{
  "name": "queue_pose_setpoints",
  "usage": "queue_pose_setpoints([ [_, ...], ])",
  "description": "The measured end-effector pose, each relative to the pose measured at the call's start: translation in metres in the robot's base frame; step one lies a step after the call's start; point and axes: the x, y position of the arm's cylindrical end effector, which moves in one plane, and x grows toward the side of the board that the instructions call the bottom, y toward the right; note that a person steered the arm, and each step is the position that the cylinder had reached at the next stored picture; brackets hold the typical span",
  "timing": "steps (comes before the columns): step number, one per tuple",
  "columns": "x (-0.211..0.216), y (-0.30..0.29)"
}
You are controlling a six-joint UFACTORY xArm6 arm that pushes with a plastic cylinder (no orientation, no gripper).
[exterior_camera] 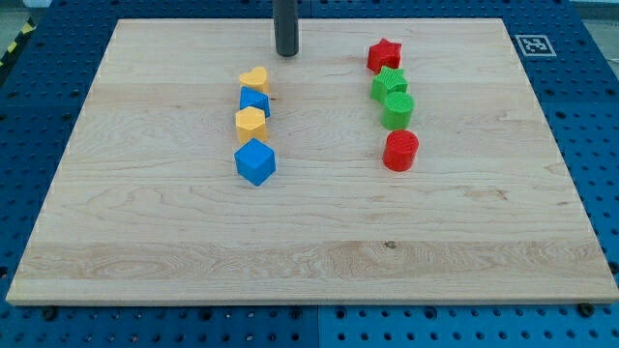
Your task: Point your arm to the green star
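Observation:
The green star (389,82) lies in a column of blocks at the view's right, just below a red star (384,55) and touching a green cylinder (397,110) below it. A red cylinder (400,151) ends that column. My tip (286,53) stands near the board's top edge, well to the left of the green star and above a yellow heart (254,78).
A left column holds the yellow heart, a small blue block (255,101), a yellow hexagon (250,123) and a blue cube (255,161). The wooden board (309,242) rests on a blue perforated table. A marker tag (533,44) sits at the top right.

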Motion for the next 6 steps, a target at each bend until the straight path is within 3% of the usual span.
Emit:
queue_pose_setpoints([
  [2,0.000,0.000],
  [3,-0.006,0.029],
  [5,-0.023,0.172],
  [6,-0.021,0.179],
])
